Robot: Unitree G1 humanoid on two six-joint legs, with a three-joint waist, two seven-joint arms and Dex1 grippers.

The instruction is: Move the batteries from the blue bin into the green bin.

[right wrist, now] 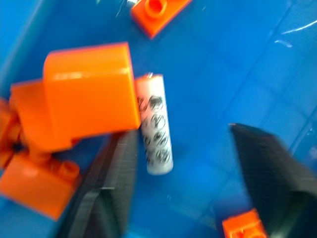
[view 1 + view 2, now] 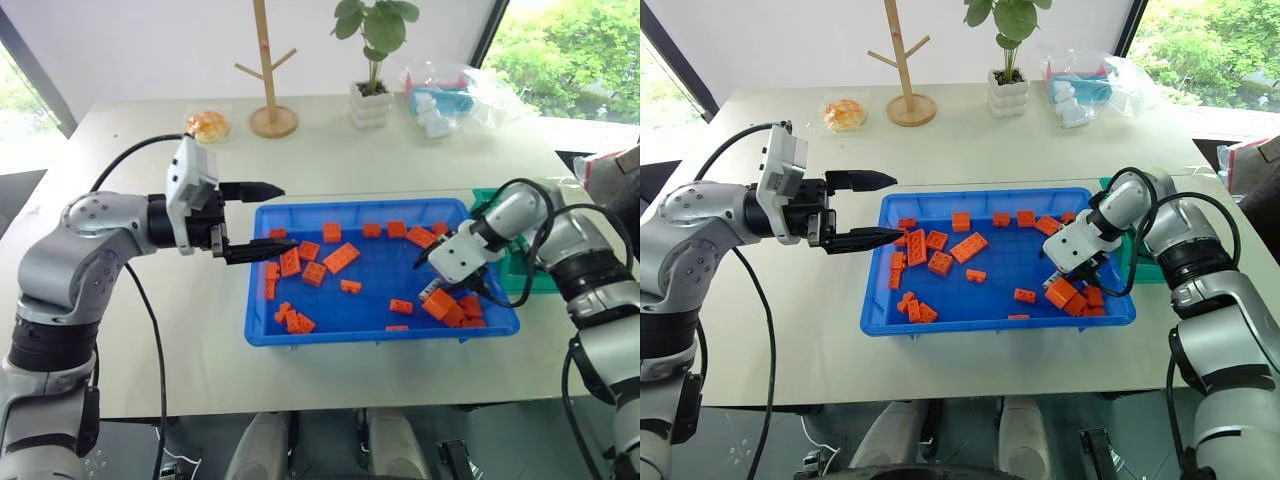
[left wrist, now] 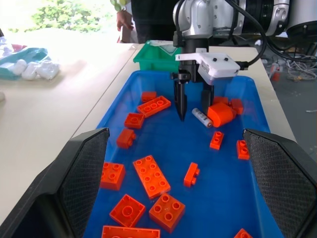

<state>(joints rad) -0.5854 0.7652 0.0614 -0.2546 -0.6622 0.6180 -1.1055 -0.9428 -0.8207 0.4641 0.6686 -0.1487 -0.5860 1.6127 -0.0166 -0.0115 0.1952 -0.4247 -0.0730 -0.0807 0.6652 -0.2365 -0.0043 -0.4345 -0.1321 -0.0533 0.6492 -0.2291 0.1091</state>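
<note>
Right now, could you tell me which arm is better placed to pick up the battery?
The right. Its gripper points down into the blue bin, open around the battery. The left gripper hovers open at the bin's far-left edge.

Large shallow bright-blue plastic bin (image 2: 262, 300): glossy, smooth floor showing streaked light reflections. Orange plastic toy bricks (image 3: 150, 174): shiny moulded studs, smooth flat sides. Small white-grey cylindrical battery (image 1: 155, 125): smooth printed wrap with dark round marks, slight sheen. Small teal-green plastic bin (image 3: 157, 57): smooth, semi-gloss. Pale beige table (image 2: 380, 160): matt, even surface. Forked light wooden stand (image 2: 268, 70): smooth, unvarnished look. Left gripper (image 3: 178, 183): black fingers with finely textured, matt inner pads. Right gripper (image 3: 194, 101): white glossy plastic housing.
</note>
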